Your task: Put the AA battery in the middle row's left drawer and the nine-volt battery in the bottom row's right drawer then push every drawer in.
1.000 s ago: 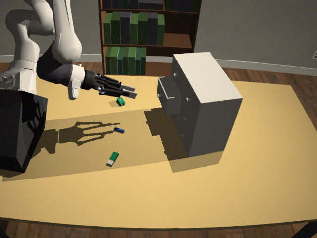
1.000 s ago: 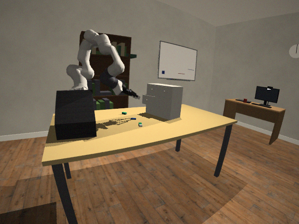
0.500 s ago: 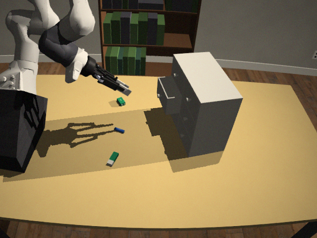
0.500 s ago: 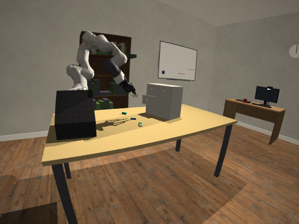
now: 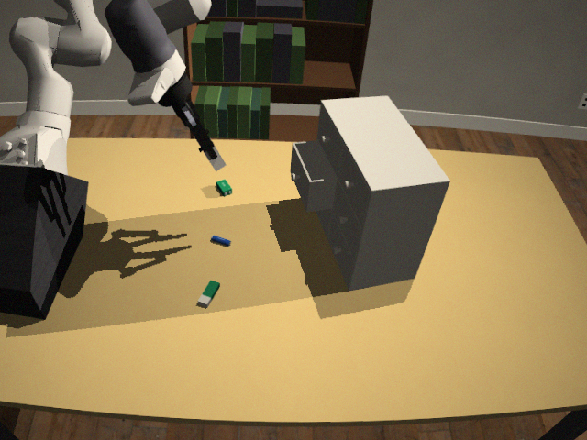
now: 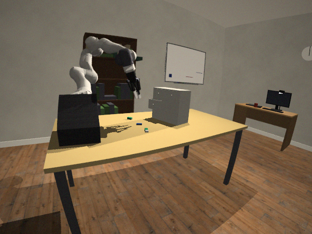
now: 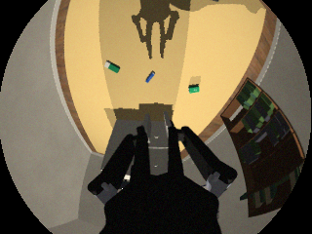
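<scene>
The AA battery [image 5: 220, 240] [image 6: 139, 124] [image 7: 150, 77], blue, lies on the table. The green nine-volt battery [image 5: 224, 187] [image 6: 129, 118] [image 7: 194, 89] also lies there. The grey chest [image 5: 388, 142] [image 6: 184, 106] stands upright, its fronts toward the arm. Its left middle drawer [image 5: 322, 189] [image 6: 151, 103] [image 7: 157, 142] is pulled partway out; its floor is hidden. The other visible fronts look pushed in; the bottom left front is hidden. My gripper [image 5: 216, 164] [image 6: 137, 95] [image 7: 157, 118] is slightly open and empty, pointing down above the table, in front of the drawer, touching nothing.
A green and white eraser [image 5: 208, 293] [image 6: 146, 130] [image 7: 112, 66] lies beyond the AA battery from the nine-volt battery. The black arm base [image 5: 28, 236] [image 6: 78, 118] stands at the table's left end. A bookcase [image 5: 280, 75] [image 7: 265, 141] stands behind the table.
</scene>
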You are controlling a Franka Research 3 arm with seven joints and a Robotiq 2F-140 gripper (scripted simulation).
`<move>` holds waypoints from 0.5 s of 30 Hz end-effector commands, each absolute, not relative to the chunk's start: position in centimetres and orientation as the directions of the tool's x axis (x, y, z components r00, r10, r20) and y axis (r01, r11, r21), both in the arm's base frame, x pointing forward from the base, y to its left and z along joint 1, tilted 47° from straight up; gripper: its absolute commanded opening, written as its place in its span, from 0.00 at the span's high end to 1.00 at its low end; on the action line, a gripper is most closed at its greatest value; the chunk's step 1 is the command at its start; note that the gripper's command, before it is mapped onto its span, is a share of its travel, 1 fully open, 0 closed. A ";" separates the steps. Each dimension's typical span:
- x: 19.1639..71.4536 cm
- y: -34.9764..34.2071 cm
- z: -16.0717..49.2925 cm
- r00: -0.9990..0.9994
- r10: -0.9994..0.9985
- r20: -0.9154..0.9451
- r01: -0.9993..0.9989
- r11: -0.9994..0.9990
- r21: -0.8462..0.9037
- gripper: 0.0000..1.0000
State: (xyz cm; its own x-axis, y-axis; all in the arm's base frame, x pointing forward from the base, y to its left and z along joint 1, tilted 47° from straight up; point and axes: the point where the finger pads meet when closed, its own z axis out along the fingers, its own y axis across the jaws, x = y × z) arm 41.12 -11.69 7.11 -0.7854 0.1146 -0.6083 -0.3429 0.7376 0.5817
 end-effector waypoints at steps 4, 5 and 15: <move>38.7 -12.3 7.6 -0.927 0.113 -0.357 -0.183 0.694 0.696 0.80; 38.5 -12.5 7.7 -0.935 0.096 -0.342 -0.183 0.694 0.696 0.80; 37.3 -13.3 8.1 -0.966 0.003 -0.257 -0.183 0.694 0.696 0.80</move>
